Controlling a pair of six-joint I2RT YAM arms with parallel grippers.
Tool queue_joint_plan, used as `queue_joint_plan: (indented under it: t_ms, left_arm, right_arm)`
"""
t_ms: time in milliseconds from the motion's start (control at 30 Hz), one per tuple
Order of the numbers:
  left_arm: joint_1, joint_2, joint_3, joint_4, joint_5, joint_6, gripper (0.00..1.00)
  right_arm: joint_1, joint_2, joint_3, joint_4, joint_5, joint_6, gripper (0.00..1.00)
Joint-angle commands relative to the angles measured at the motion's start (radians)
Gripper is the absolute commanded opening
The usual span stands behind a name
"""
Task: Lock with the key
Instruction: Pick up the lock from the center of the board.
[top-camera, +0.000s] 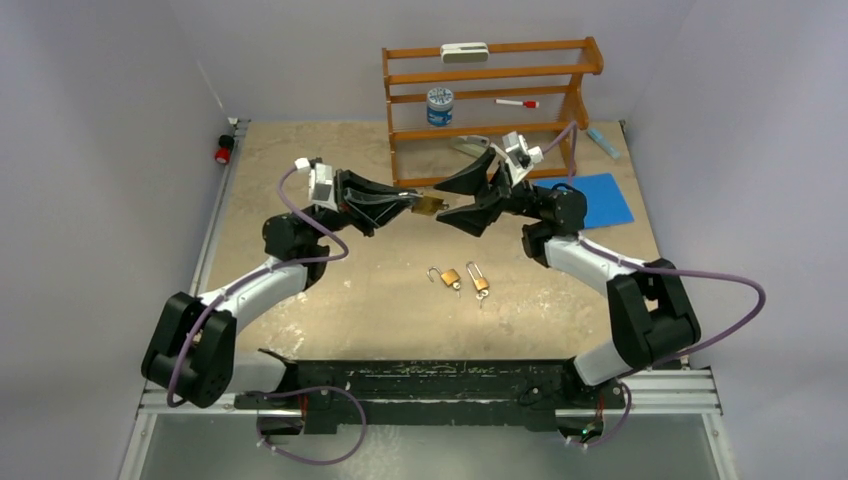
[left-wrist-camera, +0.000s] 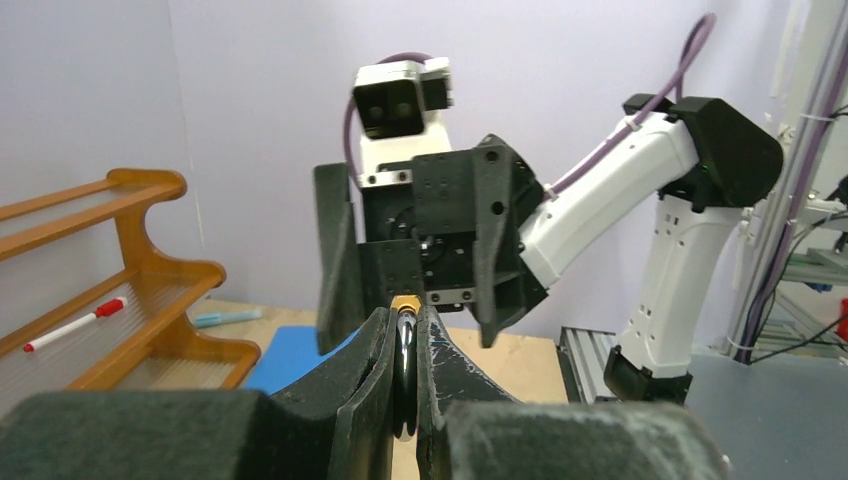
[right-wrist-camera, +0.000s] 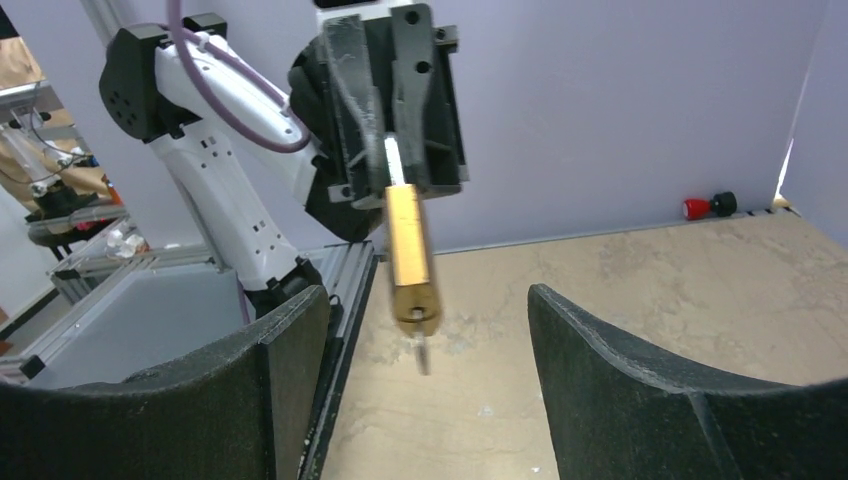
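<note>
Padlock held aloft between the arms

The left gripper (left-wrist-camera: 405, 320) pinches the brass padlock (right-wrist-camera: 408, 250) by its shackle above the table's (top-camera: 300, 180) far middle, with the key (right-wrist-camera: 423, 352) (only a sliver shows) at its free end. The right gripper (top-camera: 446, 203) gapes wide just to the right.

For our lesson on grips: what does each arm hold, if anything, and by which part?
The left gripper holds a brass padlock by its shackle. The right gripper holds nothing; its jaws stand open, facing the padlock.
</note>
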Motion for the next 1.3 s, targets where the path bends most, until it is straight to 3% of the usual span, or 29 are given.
queue_joint_plan:
  t_ms: [0,400,633,900,1267]
  left_arm:
    - [0.003,0.019,0.064,0.083,-0.105,0.000,0.00]
    - [0.002,0.142,0.118,0.298,-0.136,-0.160,0.00]
    - [0.002,0.160,0.133,0.301,-0.136,-0.168,0.00]
    - [0.002,0.166,0.140,0.302,-0.139,-0.166,0.00]
    - [0.001,0.153,0.147,0.303,-0.140,-0.173,0.00]
  right_arm:
    - [0.007,-0.058,-0.019,0.244,0.020,-0.004,0.75]
    - [0.015,-0.011,0.027,0.245,0.055,0.009,0.71]
    - [0.015,0.012,0.069,0.244,0.075,0.018,0.69]
    - [0.023,0.047,0.108,0.244,0.073,0.048,0.60]
    - [0.039,0.073,0.116,0.245,0.082,0.055,0.60]
